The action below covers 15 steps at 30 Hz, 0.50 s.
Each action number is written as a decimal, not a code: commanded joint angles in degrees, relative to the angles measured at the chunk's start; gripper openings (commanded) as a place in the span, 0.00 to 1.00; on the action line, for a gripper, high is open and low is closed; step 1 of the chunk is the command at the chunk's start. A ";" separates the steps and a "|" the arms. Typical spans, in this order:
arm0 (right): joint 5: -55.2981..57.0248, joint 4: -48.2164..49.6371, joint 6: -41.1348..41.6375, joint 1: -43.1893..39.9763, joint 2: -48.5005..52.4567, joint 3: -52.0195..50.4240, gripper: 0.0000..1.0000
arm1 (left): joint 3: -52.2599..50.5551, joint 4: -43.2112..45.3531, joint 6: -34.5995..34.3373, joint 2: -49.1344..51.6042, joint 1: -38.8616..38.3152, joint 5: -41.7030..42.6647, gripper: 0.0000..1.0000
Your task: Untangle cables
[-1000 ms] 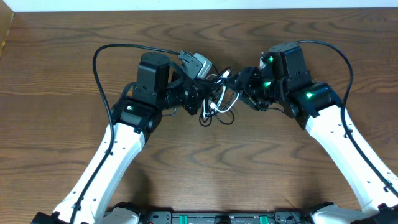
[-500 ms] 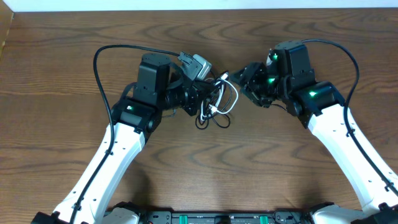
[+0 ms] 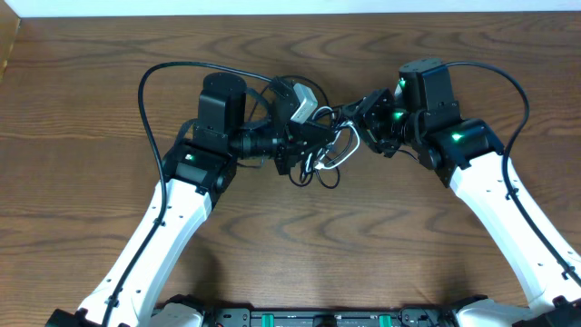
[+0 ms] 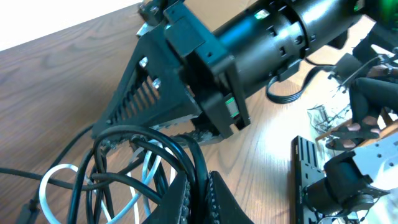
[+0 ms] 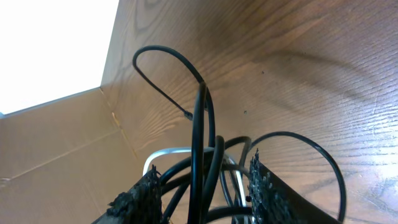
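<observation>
The cables (image 3: 324,156) are a knot of thin black cords with one short white cord, hanging between my two grippers above the wooden table. My left gripper (image 3: 313,138) is shut on a black cord; in the left wrist view its jaws (image 4: 200,194) pinch that cord, with black loops (image 4: 134,158) and the white cord (image 4: 53,180) to the left. My right gripper (image 3: 361,116) is at the tangle's right side. In the right wrist view its jaws (image 5: 205,193) stand apart with several black cords (image 5: 202,124) and the white cord (image 5: 168,151) passing between them.
The brown wooden table (image 3: 300,245) spreads all round. A cardboard wall (image 3: 7,45) stands at the far left edge and shows in the right wrist view (image 5: 56,162). The arms' mounting rail (image 3: 300,318) runs along the front edge. The right arm (image 4: 267,37) crosses the upper part of the left wrist view.
My left gripper has turned and moved right with the tangle, closer to the right gripper. The right gripper has shifted slightly up and now has cords between its jaws.
</observation>
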 commanded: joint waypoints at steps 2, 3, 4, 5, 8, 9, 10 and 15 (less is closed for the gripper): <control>0.66 0.09 0.85 -0.09 -0.48 0.90 0.40 | 1.03 4.44 1.33 -0.09 -0.31 8.98 0.07; 0.63 0.11 0.85 -0.09 -0.48 0.90 0.37 | 1.03 5.01 1.18 -0.09 -0.31 8.94 0.08; 0.31 0.11 0.83 -0.09 -0.48 0.90 0.32 | 1.03 5.11 1.18 -0.07 -0.31 8.94 0.08; 0.24 0.11 0.83 -0.09 -0.48 0.90 0.29 | 1.03 5.09 1.18 -0.07 -0.31 8.94 0.08; -0.68 0.28 0.81 -0.09 -0.48 0.90 0.11 | 1.03 5.07 1.18 -0.07 -0.31 8.94 0.08; -0.92 0.37 0.83 -0.09 -0.48 0.90 0.06 | 1.03 5.07 1.18 -0.07 -0.31 8.94 0.08; -1.09 0.46 0.81 -0.09 -0.48 0.90 0.01 | 1.03 5.07 1.18 -0.07 -0.31 8.90 0.08; -0.68 0.26 -0.31 -0.17 -0.48 0.90 0.01 | 1.03 2.75 1.16 -0.07 -0.31 5.27 0.08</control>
